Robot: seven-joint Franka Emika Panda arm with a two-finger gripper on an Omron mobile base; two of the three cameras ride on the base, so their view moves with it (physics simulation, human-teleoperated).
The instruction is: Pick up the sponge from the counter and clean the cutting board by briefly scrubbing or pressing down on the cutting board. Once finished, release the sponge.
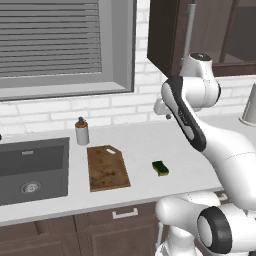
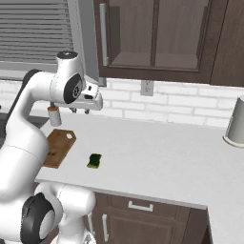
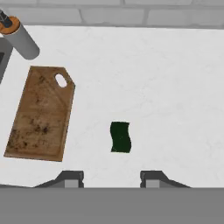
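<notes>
Nearest your hand camera are the two dark fingertips of the end effector [image 3: 112, 177], standing apart with nothing between them. That is a wide gap, so treat the end effector as open and empty. In the right base view you see it [image 2: 80, 111] held high above the worktop [image 2: 162, 147], near the brick wall.

Directly beyond the fingertips lies the sponge [image 3: 120, 137], dark green side up, flat on the worktop and untouched. From the left base camera you can make out its yellow layer along the lower edge [image 1: 160, 168].

To the sponge's left, apart from it with bare worktop between, lies the cutting board [image 3: 40, 114]: brown wood with dark stains, one clipped corner and a small hole at the far end. It lies flat, its long side running away from the front edge.

Beyond the board's far end, near the wall, stands a small grey dispenser [image 1: 82, 131] with a brown collar and dark pump top. Left of the board you find the dark grey sink basin [image 1: 30, 167] sunk into the worktop. Far to the right, by the wall, stands a pale cylindrical container [image 2: 236, 121]. Dark brown cabinets [image 2: 143, 217] run under the worktop.
</notes>
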